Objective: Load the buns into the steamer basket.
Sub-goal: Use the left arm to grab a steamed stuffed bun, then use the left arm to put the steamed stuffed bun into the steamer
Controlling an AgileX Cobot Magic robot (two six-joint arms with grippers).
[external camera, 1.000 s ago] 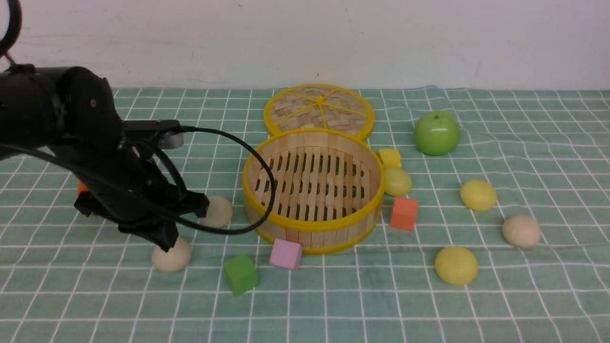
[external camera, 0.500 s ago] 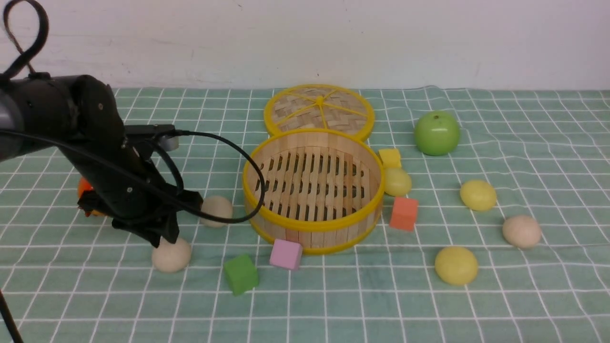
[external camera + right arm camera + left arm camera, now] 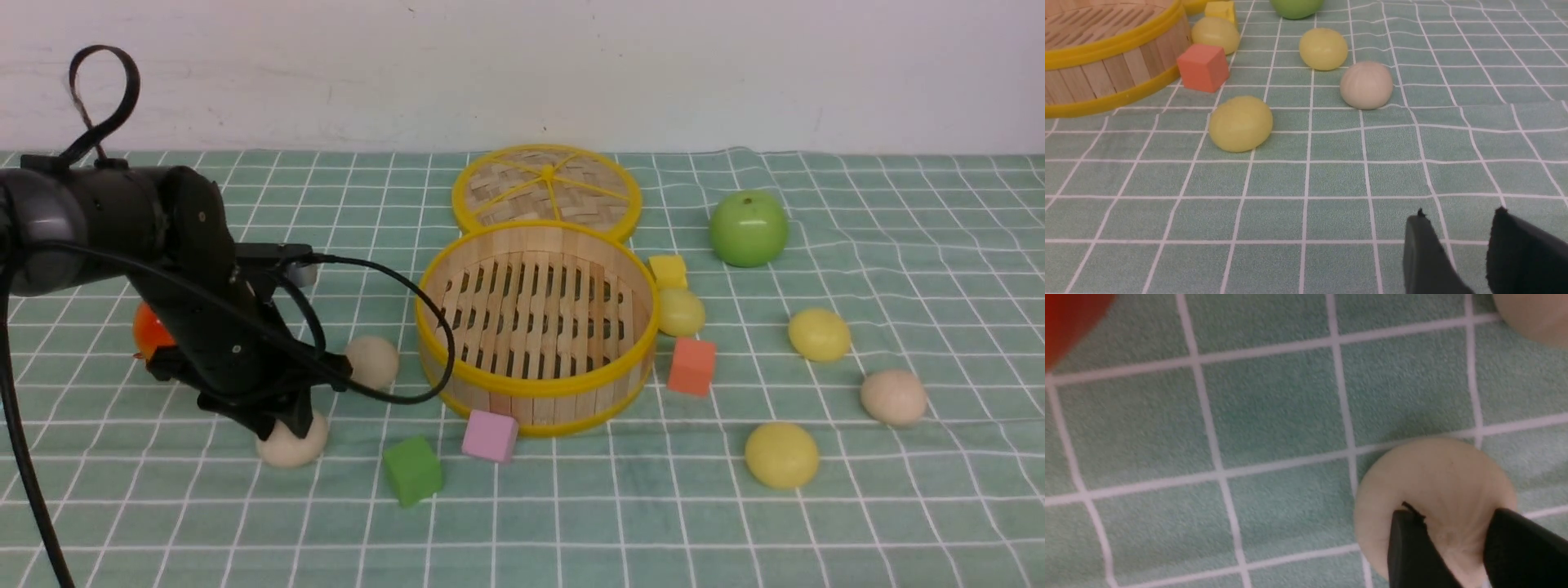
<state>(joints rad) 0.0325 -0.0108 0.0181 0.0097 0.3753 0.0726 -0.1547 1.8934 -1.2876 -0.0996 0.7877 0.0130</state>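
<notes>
1. My left gripper (image 3: 1453, 516) is released, its tips spread over the top of the beige bun (image 3: 1433, 473), toward the table's (image 3: 571, 539) front-left corner.
2. My right gripper (image 3: 1459, 212) is released and grasps nothing.
3. The steamer basket (image 3: 539, 384) sits mid-table.

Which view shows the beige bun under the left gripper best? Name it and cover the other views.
The left wrist view: the beige bun shows large and close, the left gripper parted just over it. In the front view the gripper hides its top. The right wrist view misses it.
</notes>
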